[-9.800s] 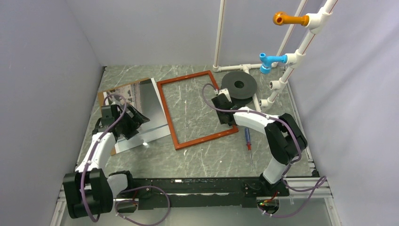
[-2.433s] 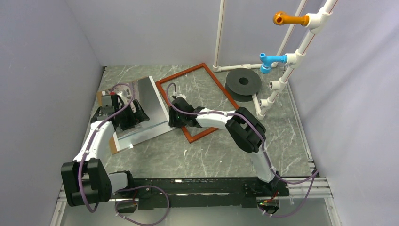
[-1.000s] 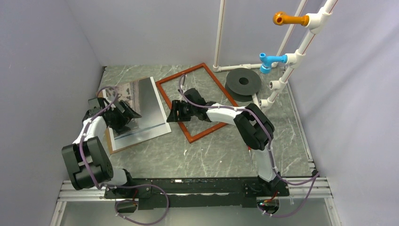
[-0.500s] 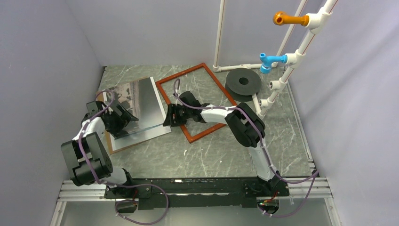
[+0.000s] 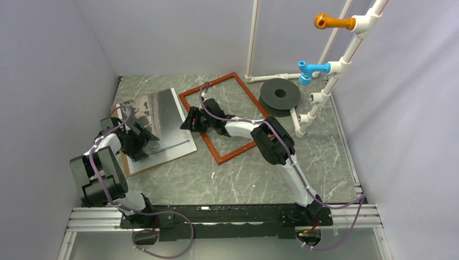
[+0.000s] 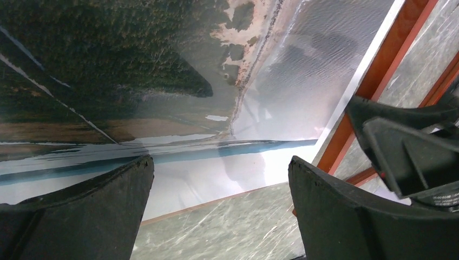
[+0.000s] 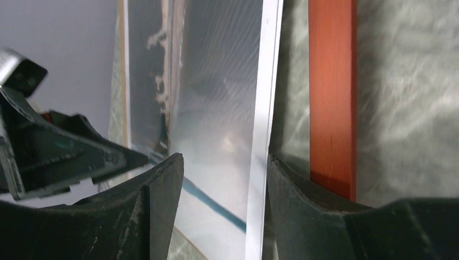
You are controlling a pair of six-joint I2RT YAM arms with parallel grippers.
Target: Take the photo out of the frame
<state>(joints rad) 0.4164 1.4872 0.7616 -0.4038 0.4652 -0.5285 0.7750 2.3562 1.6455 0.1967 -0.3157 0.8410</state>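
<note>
The photo [image 5: 162, 119], glossy with a dark and whitish picture, lies flat at the left on a brown backing panel [image 5: 125, 166]. The reddish-brown frame [image 5: 243, 97] lies to its right, with only the table inside it. My left gripper [image 5: 150, 145] hovers open over the photo's near edge [image 6: 178, 179], nothing between its fingers [image 6: 81, 211]. My right gripper [image 5: 184, 123] is low at the gap between photo and frame. It is open, its fingers [image 7: 146, 211] either side of the photo's pale right edge [image 7: 260, 135]. The frame's rail [image 7: 331, 97] lies just beside it.
A black disc [image 5: 280, 95] lies at the back right beside a white pipe stand [image 5: 325, 86] with a blue fitting [image 5: 308, 70] and an orange fitting [image 5: 327, 21]. Grey walls close in the left, back and right. The frame's rail [image 6: 379, 76] and my right gripper [image 6: 411, 146] show in the left wrist view.
My right gripper has slid back and left along the frame's left rail to the photo's right edge. My left gripper has drawn slightly toward the photo's near edge. Both stayed open.
</note>
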